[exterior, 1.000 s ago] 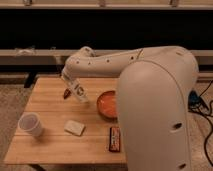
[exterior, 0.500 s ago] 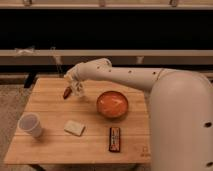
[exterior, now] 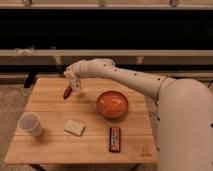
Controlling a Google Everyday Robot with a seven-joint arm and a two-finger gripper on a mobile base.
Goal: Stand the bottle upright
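Over the far-left part of the pale wooden butcher-block bench (exterior: 55, 142), the white arm (exterior: 130, 77) reaches in from the right, and its tool (exterior: 74, 85) hangs at the end, well above the bench top. The tool is together; can't tell whether it is clamped on anything.

Small slim whitish plastic bottle (exterior: 77, 85) sits right at the tool, a pale patch overlapping the tool's tip. Contact can't be confirmed, and whether the bottle is upright or tilted doesn't resolve either. Just left of it and slightly lower, a small reddish-brown elongated object (exterior: 67, 92) lies at a slant on or just above the bench surface; what it is, I can't say.

Rest of the bench:
- Orange round bowl (exterior: 112, 104), right of centre, near the tool but apart from it.
- White paper cup (exterior: 30, 124), upright, front-left area, well apart from everything else.
- Flat white rectangular block (exterior: 74, 128), lying slightly rotated, between the cup and the bowl, toward the front.
- Dark snack bar in a red-and-black wrapper (exterior: 115, 139), lying lengthwise front to back, just in front of the bowl, not touching it.

Large white robot body (exterior: 185, 127) fills the right side, covering part of the bench's right edge. Behind the bench, a dark wall with a pale horizontal rail (exterior: 150, 52) runs across. Speckled floor (exterior: 12, 107) shows on the left.
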